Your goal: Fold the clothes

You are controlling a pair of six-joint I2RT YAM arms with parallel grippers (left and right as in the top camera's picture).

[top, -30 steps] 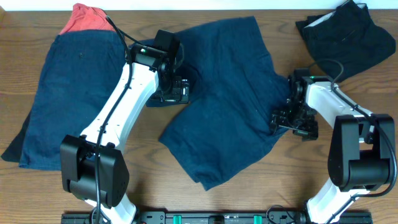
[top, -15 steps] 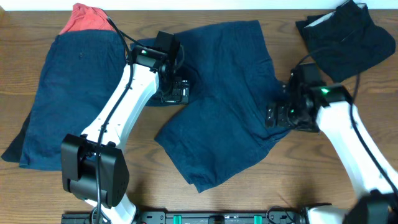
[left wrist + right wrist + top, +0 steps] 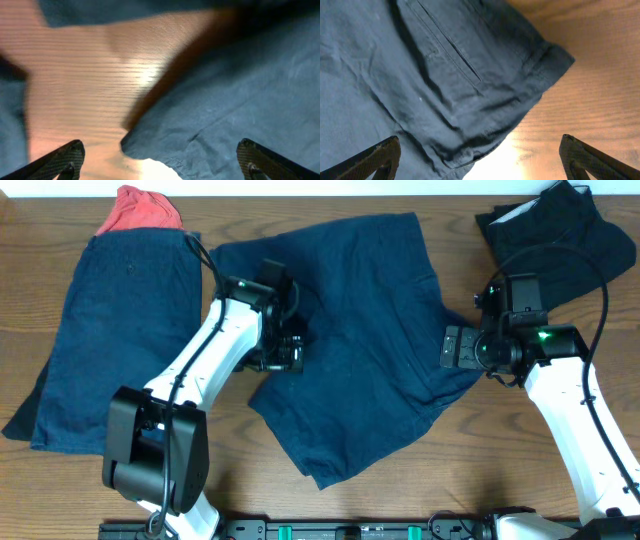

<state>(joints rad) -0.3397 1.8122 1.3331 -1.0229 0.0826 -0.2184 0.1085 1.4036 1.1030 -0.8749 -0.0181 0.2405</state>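
A pair of navy shorts lies spread and rumpled across the middle of the table. My left gripper hovers open over its left edge; the left wrist view shows that cloth edge between the wide-spread fingers. My right gripper is open over the right corner of the shorts; the right wrist view shows the hem and a pocket seam between its fingers. Another navy garment lies flat at the left. A near-black one lies crumpled at the back right.
A red cloth pokes out at the top of the left garment. Bare wooden table shows along the front and between the garments. The arms' base rail runs along the front edge.
The right arm rose and moved back and its gripper now sits over the shorts' right corner. The left gripper shifted slightly down. The shorts' lower part shifted a little left.
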